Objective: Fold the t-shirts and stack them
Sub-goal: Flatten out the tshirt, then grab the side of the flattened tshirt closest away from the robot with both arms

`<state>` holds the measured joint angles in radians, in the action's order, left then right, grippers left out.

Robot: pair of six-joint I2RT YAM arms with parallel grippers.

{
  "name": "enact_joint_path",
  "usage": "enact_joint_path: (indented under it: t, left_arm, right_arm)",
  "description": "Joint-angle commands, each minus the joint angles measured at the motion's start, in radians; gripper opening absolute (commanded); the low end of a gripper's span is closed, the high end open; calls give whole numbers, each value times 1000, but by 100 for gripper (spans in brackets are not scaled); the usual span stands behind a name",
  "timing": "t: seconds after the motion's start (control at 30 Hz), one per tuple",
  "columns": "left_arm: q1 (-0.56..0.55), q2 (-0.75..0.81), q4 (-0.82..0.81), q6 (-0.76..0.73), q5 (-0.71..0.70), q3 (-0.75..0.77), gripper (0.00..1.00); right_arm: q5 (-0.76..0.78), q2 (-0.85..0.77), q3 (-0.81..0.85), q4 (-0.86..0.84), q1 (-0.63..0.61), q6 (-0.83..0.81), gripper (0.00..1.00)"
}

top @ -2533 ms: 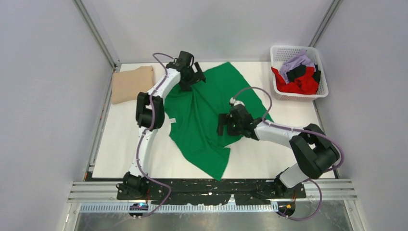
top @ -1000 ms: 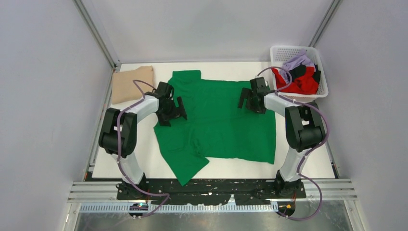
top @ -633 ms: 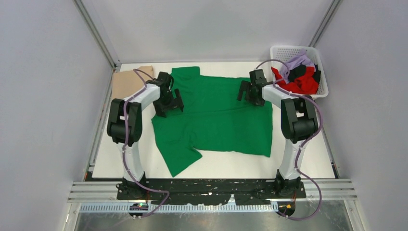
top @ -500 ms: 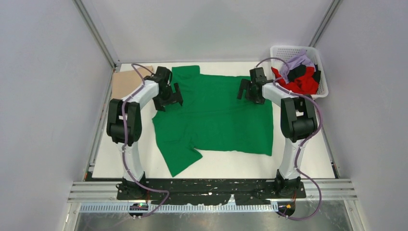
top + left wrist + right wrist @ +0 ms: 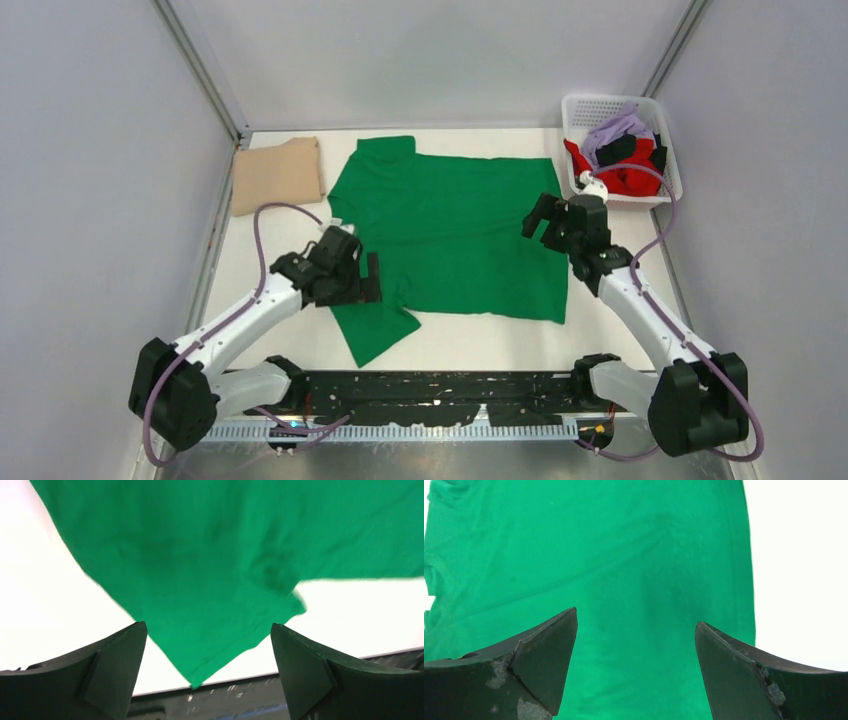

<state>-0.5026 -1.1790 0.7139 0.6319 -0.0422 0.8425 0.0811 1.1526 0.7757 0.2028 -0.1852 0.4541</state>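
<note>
At far left, the folded tan t-shirt (image 5: 277,175) lies in the back corner, no longer crowded by the left arm, which half a second ago reached up beside it. That arm has drawn back toward the near edge, and the left pincer (image 5: 368,280) now hangs spread and holding nothing over the near sleeve of the green t-shirt (image 5: 450,235). The wrist view shows that sleeve lying free between its open fingers. The green t-shirt sits in the middle of the surface (image 5: 480,345), opened out fairly flat with its white neck label (image 5: 334,221) to the left and its hem to the right. The spreading looks finished and folding is probably the next step. The right arm has likewise pulled back from the far edge. The right pincer (image 5: 542,222) is spread, gripping nothing, above the cloth near the hem. Beyond it, in the far right corner, the white lattice basket (image 5: 668,150) holds the red, lilac and black t-shirts (image 5: 622,150), apparently unfolded. The surface is white and matte. Plain grey walls (image 5: 90,200) close in 3 sides, with metal posts (image 5: 200,70) at the back corners.
</note>
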Motion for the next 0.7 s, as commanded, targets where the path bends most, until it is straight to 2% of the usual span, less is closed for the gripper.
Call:
enact_joint_path:
  t: [0.0, 0.03, 0.1, 0.27, 0.4, 0.57, 0.67]
  left_arm:
    - [-154, 126, 88, 127, -54, -164, 99]
    - [-186, 153, 105, 168, -58, -198, 98]
    - [-238, 209, 119, 218, -65, -260, 87]
    - [-328, 302, 48, 286, 2, -372, 68]
    - [-370, 264, 5, 304, -2, -388, 57]
    - [-388, 176, -15, 307, -33, -383, 39]
    - [-395, 129, -24, 311, -56, -380, 33]
  right_arm:
    - [48, -125, -155, -65, 12, 49, 95]
    - [56, -167, -170, -67, 13, 60, 96]
    - [57, -217, -205, -71, 13, 81, 95]
    - [30, -269, -248, -84, 15, 99, 95]
    - [56, -286, -258, -58, 14, 103, 96]
    - [92, -333, -294, -23, 15, 124, 96]
    - [118, -391, -317, 22, 13, 149, 96]
